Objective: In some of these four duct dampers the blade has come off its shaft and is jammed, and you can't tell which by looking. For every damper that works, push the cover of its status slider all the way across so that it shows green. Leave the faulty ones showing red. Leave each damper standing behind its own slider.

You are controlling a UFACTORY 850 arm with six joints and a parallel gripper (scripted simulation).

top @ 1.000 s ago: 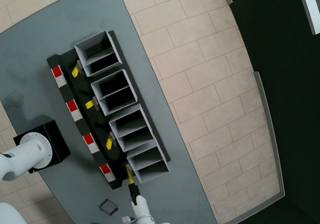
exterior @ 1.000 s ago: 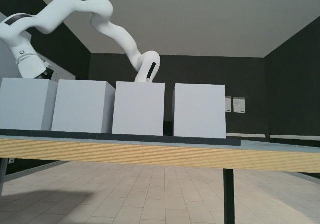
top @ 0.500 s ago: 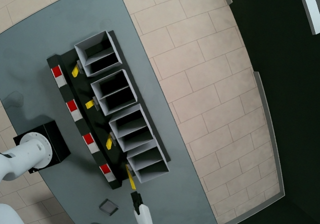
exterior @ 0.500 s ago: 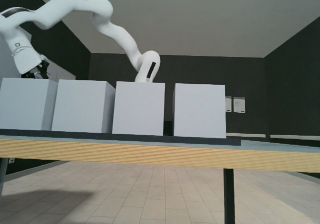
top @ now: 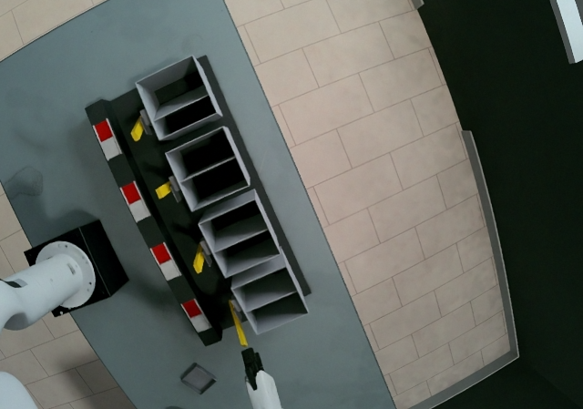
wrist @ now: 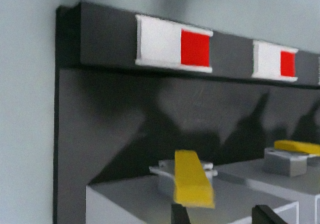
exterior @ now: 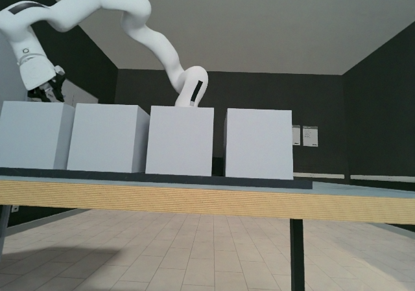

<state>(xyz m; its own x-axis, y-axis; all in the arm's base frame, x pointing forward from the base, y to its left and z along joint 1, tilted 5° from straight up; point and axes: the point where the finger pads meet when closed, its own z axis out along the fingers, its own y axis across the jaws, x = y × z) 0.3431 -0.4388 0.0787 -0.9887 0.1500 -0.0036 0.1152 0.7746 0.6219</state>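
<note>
Four grey open-topped dampers [top: 142, 87] [top: 172, 158] [top: 205, 229] [top: 238, 291] stand in a row on a black board [top: 141, 159]. Each has a yellow lever on its side, and each has a slider in front of it. All the sliders [top: 107, 138] [top: 135, 200] [top: 165, 260] [top: 196, 315] show red beside a white cover. My gripper [top: 248, 355] [exterior: 47, 95] [wrist: 220, 216] is open. It sits at the tip of the last damper's lever [top: 238, 324] [wrist: 191, 179], which points toward my fingers. The wrist view shows the lever's end just above and beside my left finger, with the nearest slider [wrist: 174, 46] beyond it.
The arm's black base block [top: 106, 259] stands on the grey table [top: 94, 66] beside the slider rail. A small grey square piece [top: 198, 377] lies on the table near my gripper. The exterior view shows the dampers' plain backs [exterior: 179, 140] only.
</note>
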